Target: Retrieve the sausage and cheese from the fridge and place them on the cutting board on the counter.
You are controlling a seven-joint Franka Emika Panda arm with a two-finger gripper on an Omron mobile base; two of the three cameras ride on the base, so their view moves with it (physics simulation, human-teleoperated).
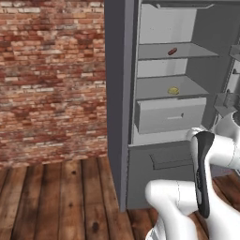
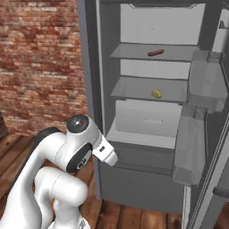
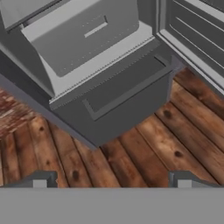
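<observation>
The gripper [image 3: 111, 177], its two tips wide apart and holding nothing, sits at the bottom of the hand view, aimed down at the plank floor [image 3: 144, 148] and the fridge [image 1: 117, 93] base. The fridge stands open, filling the centre and right of both base views. One sausage [image 2: 155, 53] lies on the upper shelf [image 2: 134, 54], upper centre of the right base view; one cheese [image 2: 156, 94] piece rests on the shelf below, above one pale drawer [image 2: 147, 118]. The step in hand appears to be the reach: the hand should likely rise and level with a shelf, entering clear of the door bins [image 2: 190, 147] at right, jaws kept spread until they straddle the chosen item
</observation>
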